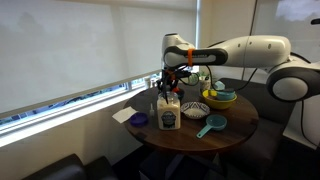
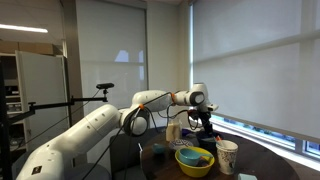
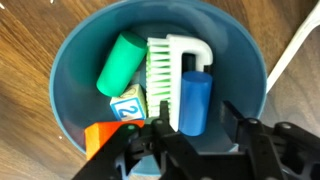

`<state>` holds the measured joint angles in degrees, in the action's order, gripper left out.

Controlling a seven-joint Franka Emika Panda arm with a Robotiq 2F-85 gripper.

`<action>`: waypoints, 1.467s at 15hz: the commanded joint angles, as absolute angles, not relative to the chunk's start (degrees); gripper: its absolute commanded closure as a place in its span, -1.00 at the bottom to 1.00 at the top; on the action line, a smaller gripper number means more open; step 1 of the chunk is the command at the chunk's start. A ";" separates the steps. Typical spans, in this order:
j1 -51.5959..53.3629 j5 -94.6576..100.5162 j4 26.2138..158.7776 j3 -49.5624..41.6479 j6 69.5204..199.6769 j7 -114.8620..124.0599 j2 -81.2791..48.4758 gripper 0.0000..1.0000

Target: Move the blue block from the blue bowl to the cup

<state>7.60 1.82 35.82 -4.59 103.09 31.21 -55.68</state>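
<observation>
In the wrist view the blue bowl holds a blue block, a green cylinder, a white brush, a lettered cube and an orange block. My gripper is open. Its two fingers stand on either side of the blue block's near end, apart from it. In both exterior views the gripper hangs low over the round table, and the bowl under it is hidden in the first. The pale cup stands beside a yellow bowl.
On the round wooden table stand a carton, a patterned bowl, a yellow-and-blue bowl, a teal scoop and a small dark blue dish beside white paper. A window ledge runs behind.
</observation>
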 commanded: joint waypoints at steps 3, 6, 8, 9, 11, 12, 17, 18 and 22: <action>7.37 1.95 33.43 -4.67 101.43 30.90 -58.25 0.06; 7.31 2.02 33.32 -4.69 100.56 30.80 -58.41 -0.18; 7.31 2.10 33.24 -4.73 99.75 30.70 -58.54 -0.48; 7.31 2.14 33.23 -4.77 99.10 30.70 -58.56 -0.54; 7.14 1.98 33.09 -4.61 98.06 30.47 -58.82 0.06; 7.15 2.05 33.01 -4.70 97.80 30.58 -58.97 -0.03; 7.27 2.17 32.41 -4.91 98.08 31.11 -58.21 0.36; 7.38 2.24 32.27 -4.97 98.20 31.21 -57.93 0.49; 7.48 2.15 32.13 -4.96 98.91 31.51 -57.37 1.00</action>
<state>7.13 1.82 33.67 -4.70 98.94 31.04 -56.96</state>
